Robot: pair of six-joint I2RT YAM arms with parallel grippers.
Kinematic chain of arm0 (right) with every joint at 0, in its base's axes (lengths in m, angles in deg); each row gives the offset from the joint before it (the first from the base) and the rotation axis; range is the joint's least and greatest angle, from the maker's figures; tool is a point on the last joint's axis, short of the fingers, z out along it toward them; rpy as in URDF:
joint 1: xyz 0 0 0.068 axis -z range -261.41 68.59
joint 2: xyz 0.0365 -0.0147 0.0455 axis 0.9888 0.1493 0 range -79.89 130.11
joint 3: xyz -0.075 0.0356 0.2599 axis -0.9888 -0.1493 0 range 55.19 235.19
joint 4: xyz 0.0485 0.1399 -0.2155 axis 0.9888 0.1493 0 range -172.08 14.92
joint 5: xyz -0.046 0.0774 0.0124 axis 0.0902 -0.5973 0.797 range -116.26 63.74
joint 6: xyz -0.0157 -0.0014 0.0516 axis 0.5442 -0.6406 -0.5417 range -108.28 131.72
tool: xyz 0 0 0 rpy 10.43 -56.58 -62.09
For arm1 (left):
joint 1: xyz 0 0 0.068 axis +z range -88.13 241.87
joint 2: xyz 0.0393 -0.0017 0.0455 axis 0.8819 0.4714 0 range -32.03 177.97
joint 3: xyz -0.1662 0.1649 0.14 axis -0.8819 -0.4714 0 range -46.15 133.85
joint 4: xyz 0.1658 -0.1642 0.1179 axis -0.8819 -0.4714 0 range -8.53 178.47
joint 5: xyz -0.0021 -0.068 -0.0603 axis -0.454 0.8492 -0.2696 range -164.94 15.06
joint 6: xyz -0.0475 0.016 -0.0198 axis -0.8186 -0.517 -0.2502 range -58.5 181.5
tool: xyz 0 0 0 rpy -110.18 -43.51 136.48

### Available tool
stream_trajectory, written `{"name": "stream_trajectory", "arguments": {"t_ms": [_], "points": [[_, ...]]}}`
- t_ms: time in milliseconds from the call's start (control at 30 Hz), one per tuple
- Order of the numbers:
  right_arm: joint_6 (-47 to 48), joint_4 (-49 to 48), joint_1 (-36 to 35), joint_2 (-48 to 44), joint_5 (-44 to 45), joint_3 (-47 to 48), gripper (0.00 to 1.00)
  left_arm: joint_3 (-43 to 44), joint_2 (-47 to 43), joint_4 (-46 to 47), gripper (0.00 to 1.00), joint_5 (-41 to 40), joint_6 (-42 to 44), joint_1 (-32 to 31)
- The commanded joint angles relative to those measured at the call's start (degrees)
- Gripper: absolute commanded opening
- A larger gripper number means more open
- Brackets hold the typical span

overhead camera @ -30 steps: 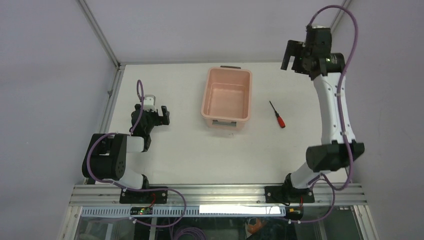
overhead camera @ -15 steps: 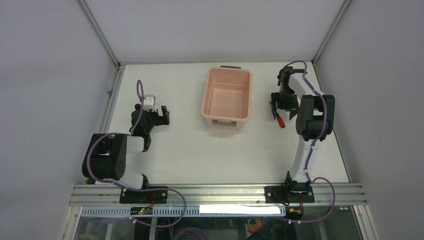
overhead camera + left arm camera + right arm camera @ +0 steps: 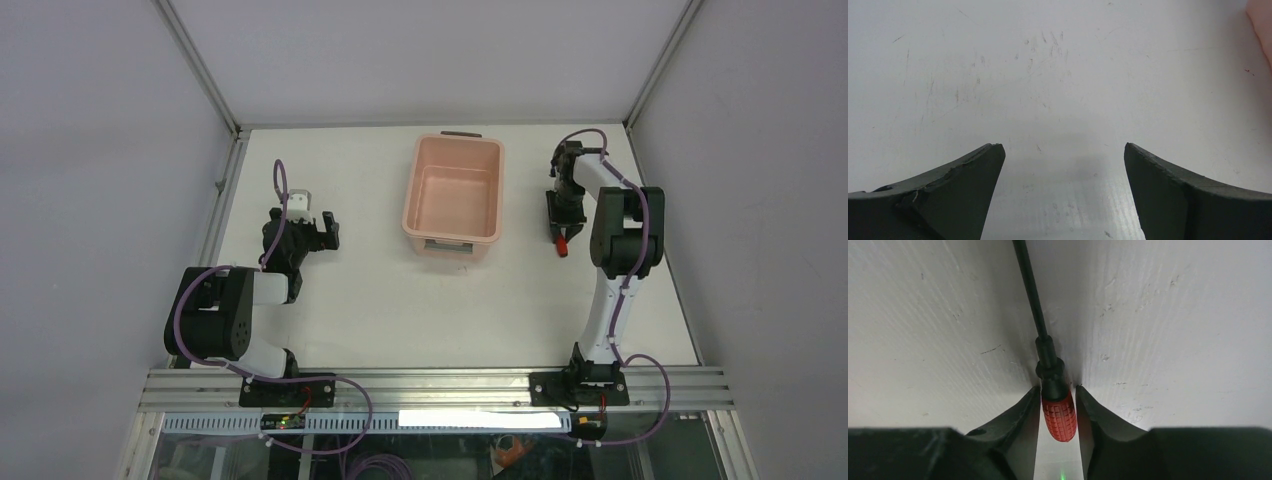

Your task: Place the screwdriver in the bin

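The screwdriver (image 3: 563, 241) lies on the white table, right of the salmon-pink bin (image 3: 409, 195). Only its red handle end shows in the top view, under my right gripper (image 3: 560, 226). In the right wrist view the ribbed red handle (image 3: 1059, 415) sits between the two dark fingers, which press against both its sides. The black shaft (image 3: 1029, 290) runs away from the right gripper (image 3: 1058, 388) along the table. My left gripper (image 3: 329, 230) rests low on the table far left of the bin, open, with nothing between its fingers (image 3: 973, 170).
The bin stands empty at the table's back centre with a dark handle (image 3: 460, 133) on its far short end. A sliver of the bin's pink wall (image 3: 1264, 25) shows in the left wrist view. Metal frame posts (image 3: 200, 65) rise at the back corners.
The right arm came down from high at the back right onto the screwdriver, and its jaws narrowed from wide open until they met the red handle. The left arm stayed still.
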Motion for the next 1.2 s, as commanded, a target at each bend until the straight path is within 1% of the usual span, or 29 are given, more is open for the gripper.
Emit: {"name": "stream_trajectory", "arguments": {"t_ms": [0,67,133,233,300,433,533,633,733,800,900,1033,1100,1167], "points": [[0.11,-4.02,0.12,1.01,-0.81,-1.51,0.28,0.87,-0.17,2.02,0.99,0.43,-0.44,0.79],[-0.75,-3.34,0.14,0.53,0.0,-1.52,0.0,0.89,-0.19,2.07,0.99,0.43,-0.49,0.79],[-1.22,-2.01,0.03,-1.5,-0.07,-1.02,0.0,0.87,-0.17,2.03,0.99,0.48,-0.51,0.79],[-3.26,3.59,-0.06,-5.77,-0.14,2.45,0.0,0.87,-0.17,2.03,0.99,0.43,-0.46,0.79],[-4.78,10.74,-0.06,-8.24,-0.34,6.35,0.0,0.87,-0.17,2.03,0.99,0.49,-0.49,0.8],[-9.78,24.32,-0.01,-11.09,-1.44,17.1,0.0,0.87,-0.19,2.03,0.99,0.41,-0.45,0.79],[-13.62,28.52,-0.01,-13.97,-4.27,22.1,0.0,0.87,-0.17,2.04,0.99,0.41,-0.45,0.79],[-17.28,30.55,-0.82,-16.55,-10.44,26.66,0.0,0.87,-0.17,2.03,0.99,0.47,-0.49,0.79],[-21.02,31.24,-4.96,-17.09,-10.95,31.3,0.0,0.87,-0.17,2.03,0.99,0.43,-0.46,0.79],[-23.7,30.69,-9.33,-16.57,-10.57,34.22,0.0,0.87,-0.19,2.04,0.99,0.46,-0.47,0.79],[-28.61,25.64,-17.64,-15.58,-10.12,36.81,0.0,0.87,-0.18,2.03,0.99,0.43,-0.51,0.79],[-32.51,16.0,-27.04,-13.67,-6.7,35.26,0.0,0.87,-0.21,2.05,0.99,0.34,-0.48,0.73],[-33.04,12.02,-29.85,-11.8,-5.48,33.7,0.0,0.87,-0.17,2.03,0.99,0.33,-0.44,0.71],[-33.25,8.21,-31.14,-9.63,-2.76,30.91,0.0,0.87,-0.18,2.03,0.99,0.32,-0.49,0.71]]}}
